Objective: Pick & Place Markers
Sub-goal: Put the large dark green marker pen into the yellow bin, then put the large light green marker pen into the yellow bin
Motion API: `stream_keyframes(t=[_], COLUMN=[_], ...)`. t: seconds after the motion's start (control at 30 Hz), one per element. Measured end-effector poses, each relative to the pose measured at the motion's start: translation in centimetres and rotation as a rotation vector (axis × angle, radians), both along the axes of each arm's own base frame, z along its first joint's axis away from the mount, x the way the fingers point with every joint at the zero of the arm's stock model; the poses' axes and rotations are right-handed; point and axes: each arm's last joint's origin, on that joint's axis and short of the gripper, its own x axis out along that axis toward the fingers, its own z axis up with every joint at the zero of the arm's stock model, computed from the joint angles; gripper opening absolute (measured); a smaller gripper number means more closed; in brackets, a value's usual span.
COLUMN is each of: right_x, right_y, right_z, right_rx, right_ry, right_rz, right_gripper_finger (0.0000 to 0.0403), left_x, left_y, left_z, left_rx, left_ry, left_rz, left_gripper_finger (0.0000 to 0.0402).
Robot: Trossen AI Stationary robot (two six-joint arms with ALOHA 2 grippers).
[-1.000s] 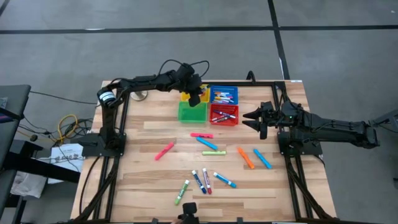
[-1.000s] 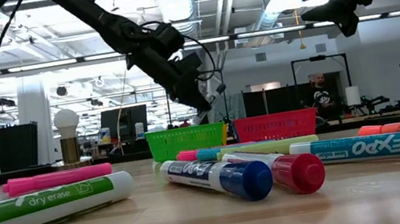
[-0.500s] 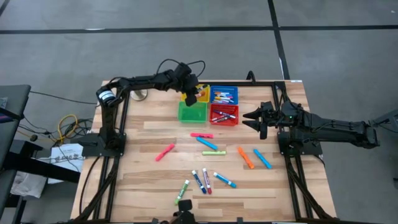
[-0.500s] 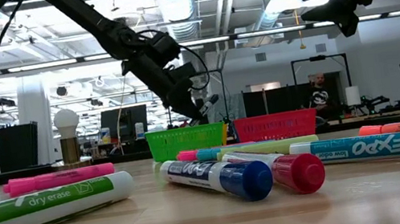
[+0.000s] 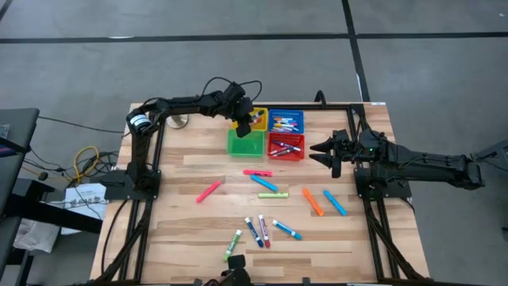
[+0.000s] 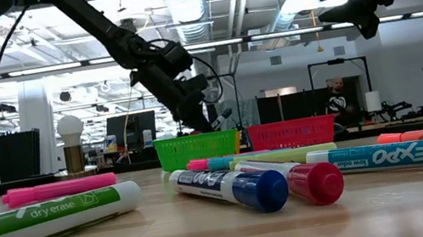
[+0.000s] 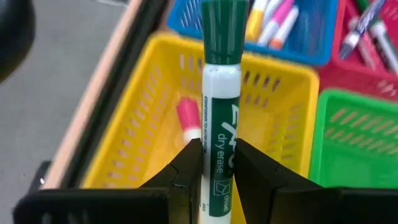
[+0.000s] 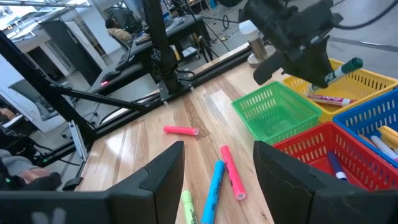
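— which way the held marker?

— green-capped marker [image 7: 219, 112] pinched between the left gripper [image 7: 214, 163] jaws, long axis running away from the wrist, cap end far, over the yellow basket [image 7: 149, 143]. "dry erase" legible along the white barrel (brand letters above it only partly readable).

— anything already in that basket?

— a pink-capped marker [image 7: 188, 119] lying on its floor. beside it, the blue basket [image 5: 286, 121] and red basket [image 5: 286, 146] both holding several markers; the green basket [image 5: 244, 142] sits in front of the yellow one.

— and the rest of the markers?

— scattered over the wooden worktop [image 5: 175, 230], lying flat at mixed angles: a pink one [image 5: 209, 191] slanted at the left, an orange one [image 5: 313, 201] and a blue one [image 5: 334, 202] slanted side by side at the right, a small cluster nearer the front edge. close to the low camera, "dry erase" on a green-labelled marker [image 6: 47, 219] lying lengthwise across the view, "expo low odor" upside down on a teal one [image 6: 386, 157].

— right side?

— right gripper [image 5: 328, 151] waiting just beside the red basket, above the worktop, jaws spread apart with nothing between.
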Motion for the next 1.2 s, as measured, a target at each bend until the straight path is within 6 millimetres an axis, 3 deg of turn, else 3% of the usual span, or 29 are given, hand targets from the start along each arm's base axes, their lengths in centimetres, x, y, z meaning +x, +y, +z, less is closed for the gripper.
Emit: stream_keyframes(t=[0.23, 0.83, 1.2], right_x=[0.0, 0.0, 0.0], right_y=[0.0, 0.0, 0.0], right_z=[0.0, 0.0, 0.0], right_rx=[0.000, 0.000, 0.000], right_ry=[0.000, 0.000, 0.000], right_rz=[0.000, 0.000, 0.000], right_gripper_finger=[0.0181, 0.0183, 0.0180], left_x=[0.2, 0.1, 0.1], left_y=[0.1, 0.3, 0.4], left_z=[-1.8, -1.8, -1.8], left_rx=[-0.025, -0.022, -0.019], left_ry=[0.037, 0.037, 0.033], left_rz=[0.000, 0.004, 0.004], left_gripper_finger=[0.0076, 0.0077, 0.0134])
